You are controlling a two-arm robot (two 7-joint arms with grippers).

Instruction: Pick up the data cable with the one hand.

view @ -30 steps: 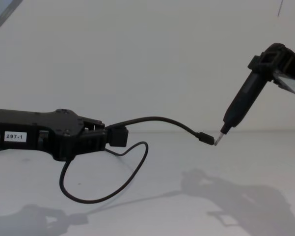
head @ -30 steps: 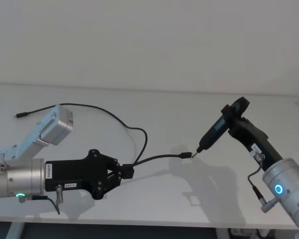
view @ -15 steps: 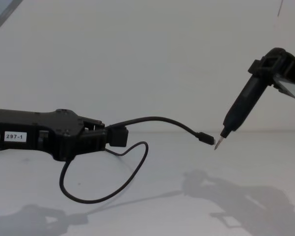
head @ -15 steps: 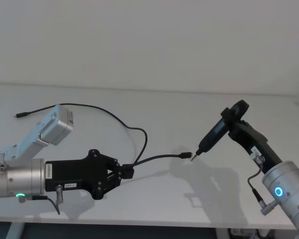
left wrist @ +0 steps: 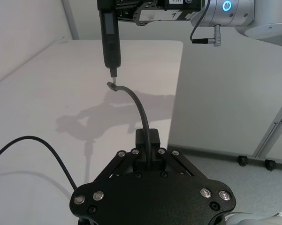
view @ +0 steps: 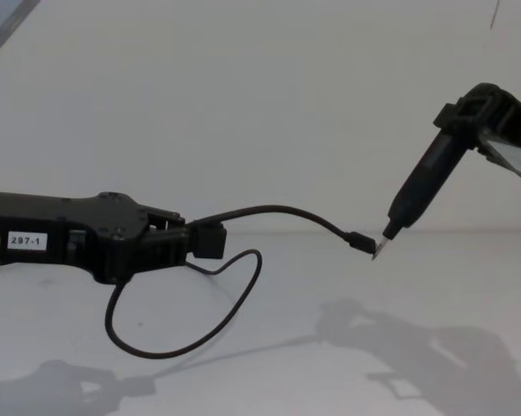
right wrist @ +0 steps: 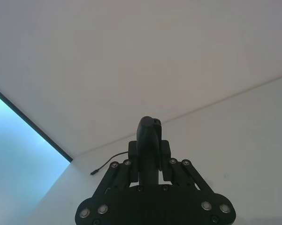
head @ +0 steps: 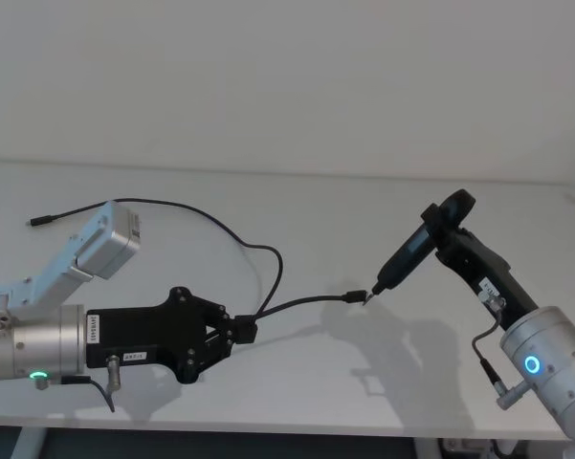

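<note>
Aloft, left gripper fingers grasp data cable; right gripper fingers grasp pointed tool.

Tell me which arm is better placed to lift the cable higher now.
Left. The left gripper is already shut on the cable's cord, while the right gripper holds a pointed tool.

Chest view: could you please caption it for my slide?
Left gripper holds the cable by its cord; right gripper's tool tip meets the free end.
</note>
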